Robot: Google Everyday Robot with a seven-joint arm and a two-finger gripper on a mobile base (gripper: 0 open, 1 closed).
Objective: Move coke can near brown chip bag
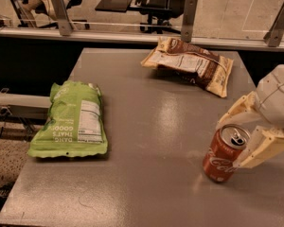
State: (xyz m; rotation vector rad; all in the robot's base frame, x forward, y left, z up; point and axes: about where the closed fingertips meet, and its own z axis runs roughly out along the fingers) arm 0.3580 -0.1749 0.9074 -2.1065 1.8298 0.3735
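The red coke can (221,156) stands upright near the front right of the grey table (146,126). My gripper (229,144) reaches in from the right edge, closing, with one cream finger (236,112) behind the can's top and the other finger (256,150) along its right front side, so the can sits between them. The brown chip bag (189,63), brown and cream with a white label panel, lies flat at the back right of the table, well beyond the can.
A lime-green chip bag (75,119) lies flat near the table's left edge. A rail with metal posts (189,18) runs behind the table, with office chairs beyond it. The table's right edge is close to the can.
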